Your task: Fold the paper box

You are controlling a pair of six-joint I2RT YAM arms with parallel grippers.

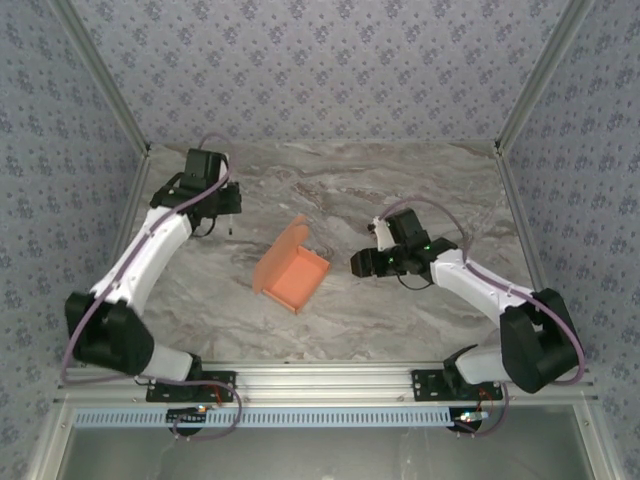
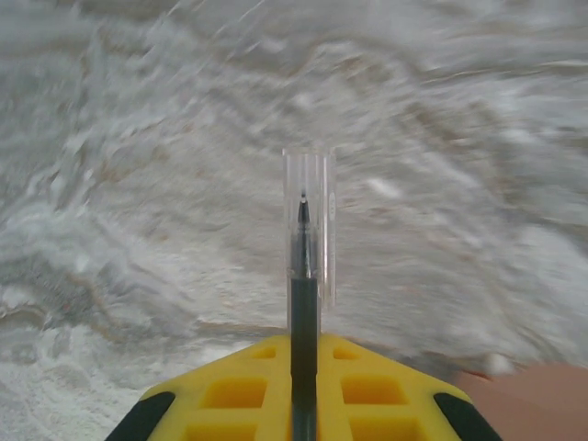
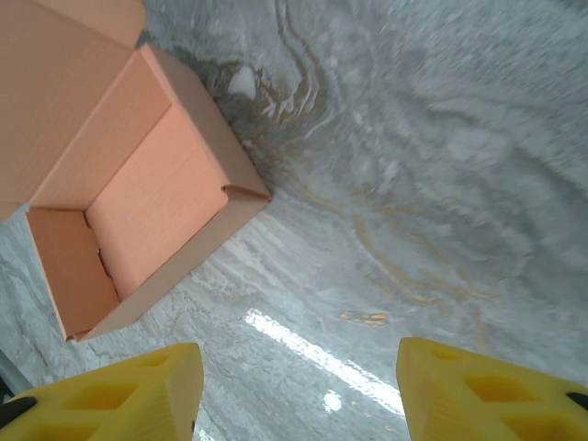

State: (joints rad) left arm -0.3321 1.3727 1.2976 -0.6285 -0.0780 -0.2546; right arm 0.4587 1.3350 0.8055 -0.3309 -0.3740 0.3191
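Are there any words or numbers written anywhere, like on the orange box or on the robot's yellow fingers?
None: no word, number or sign can be read.
The paper box: plain orange on every face in view.
The left gripper and the right gripper: no print on their yellow parts.
The marble table: only veins.
The blue strip on the near rail: too small to tell.

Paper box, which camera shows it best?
Top external: the whole paper box lies open on the table, lid flap raised. Right wrist shows its inside up close but cropped. Left wrist catches a blurry orange corner, perhaps the box.
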